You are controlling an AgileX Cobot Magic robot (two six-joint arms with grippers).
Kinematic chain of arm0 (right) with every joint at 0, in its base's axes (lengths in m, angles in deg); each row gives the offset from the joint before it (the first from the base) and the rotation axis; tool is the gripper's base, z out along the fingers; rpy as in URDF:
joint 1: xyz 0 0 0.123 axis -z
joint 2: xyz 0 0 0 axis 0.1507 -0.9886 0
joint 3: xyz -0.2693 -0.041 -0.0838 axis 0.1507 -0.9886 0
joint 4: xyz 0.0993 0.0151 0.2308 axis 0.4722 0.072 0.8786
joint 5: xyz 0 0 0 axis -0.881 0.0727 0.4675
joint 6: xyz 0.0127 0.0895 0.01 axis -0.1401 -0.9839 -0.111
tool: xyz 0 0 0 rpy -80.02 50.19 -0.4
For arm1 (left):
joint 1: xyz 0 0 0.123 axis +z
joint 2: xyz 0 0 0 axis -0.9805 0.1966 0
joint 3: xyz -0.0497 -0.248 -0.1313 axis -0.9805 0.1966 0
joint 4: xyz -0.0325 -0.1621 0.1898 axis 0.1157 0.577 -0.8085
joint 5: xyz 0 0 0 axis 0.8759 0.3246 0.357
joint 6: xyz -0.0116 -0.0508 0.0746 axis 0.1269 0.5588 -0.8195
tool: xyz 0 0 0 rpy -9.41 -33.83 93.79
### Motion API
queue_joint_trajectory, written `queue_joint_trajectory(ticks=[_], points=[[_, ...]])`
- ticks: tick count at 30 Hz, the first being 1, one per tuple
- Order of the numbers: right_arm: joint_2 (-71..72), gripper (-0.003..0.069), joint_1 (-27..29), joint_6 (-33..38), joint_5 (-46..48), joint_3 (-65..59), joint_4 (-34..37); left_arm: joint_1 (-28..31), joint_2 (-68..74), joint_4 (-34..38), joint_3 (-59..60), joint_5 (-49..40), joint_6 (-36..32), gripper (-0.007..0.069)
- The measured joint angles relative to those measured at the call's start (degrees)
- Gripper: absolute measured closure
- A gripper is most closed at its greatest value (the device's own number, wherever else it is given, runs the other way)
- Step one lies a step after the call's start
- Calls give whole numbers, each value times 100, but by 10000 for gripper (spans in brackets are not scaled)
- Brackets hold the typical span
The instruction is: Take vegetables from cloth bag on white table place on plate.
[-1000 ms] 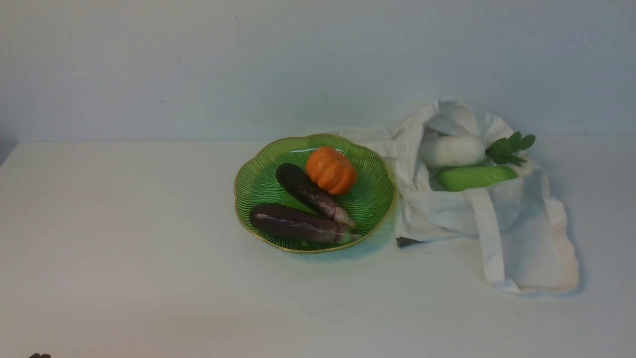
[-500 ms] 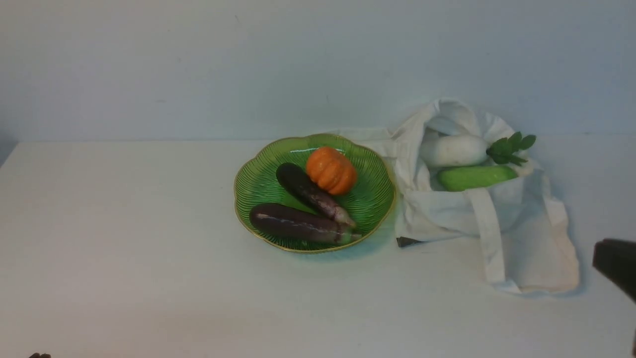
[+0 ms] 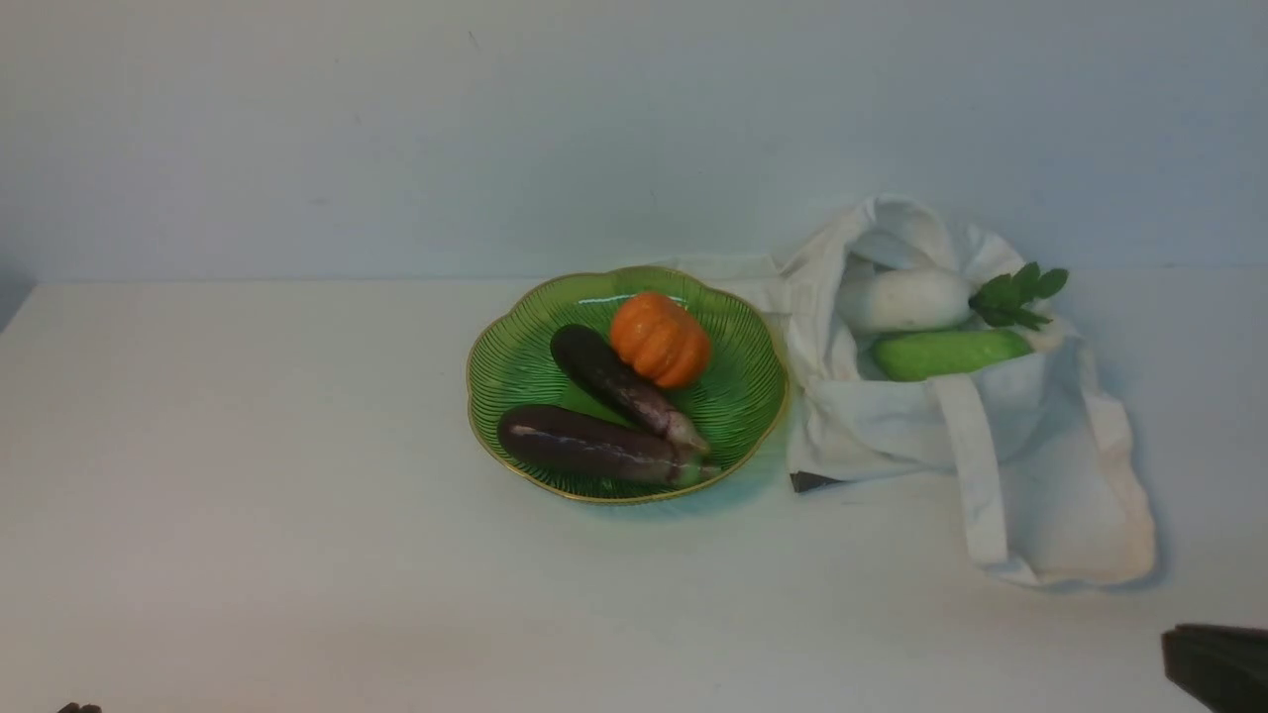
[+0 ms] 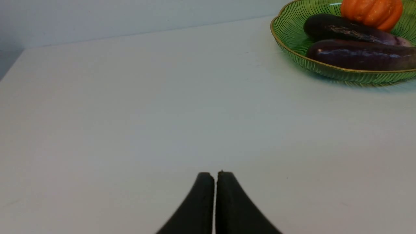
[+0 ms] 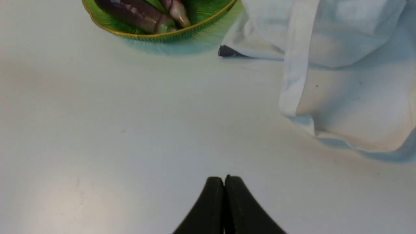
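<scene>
Long eggplant (image 3: 589, 446): lay on the near side of the plate (image 3: 505, 368), its long axis left to right across the front view and its green stem end toward the cloth bag (image 3: 1055, 485). Its skin was glossy purple.
Radish (image 3: 903, 300): lay on its side in the bag's open mouth, with the same left-to-right axis and its green leaves pointing right, away from the plate. It was smooth and white.
Cucumber (image 3: 949, 354): lay just beside the radish on its near side and almost parallel to it. It was matte green and blunt-ended.
Cloth bag: off-white soft fabric, crumpled, close by the plate's right rim, with a flat strap draped down its front.
Plate: round and green, scalloped and finely ribbed with a thin gold rim. It also held a shorter blackish eggplant (image 3: 614, 381) and a ribbed orange pumpkin (image 3: 659, 339).
Worktop (image 3: 248, 446): plain, white and flat.
Left end effector (image 4: 214, 175): its black tapered fingers were pressed together with nothing between them, over bare worktop.
Right end effector (image 5: 224, 180): likewise closed and empty, near the bag's front corner.
Change: the right arm (image 3: 1216, 665) sat lower at the front view's right edge than half a second earlier — the vegetables, bag and plate had not moved.
</scene>
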Motion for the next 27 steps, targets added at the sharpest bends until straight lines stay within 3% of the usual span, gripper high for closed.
queue_joint_trajectory(ticks=[7, 13, 18, 27], points=[[20, 673, 0, -45, -92, -6, -77, 0, 0, 0, 0, 0, 0, 629], [598, 673, 12, -45, -1392, -578, -285, 0, 0, 0, 0, 0, 0, 629], [1899, 673, 563, -50, -2548, -1647, -412, 0, 0, 0, 0, 0, 0, 629], [3236, 673, 1509, -62, -2419, -2640, -412, 0, 0, 0, 0, 0, 0, 629]])
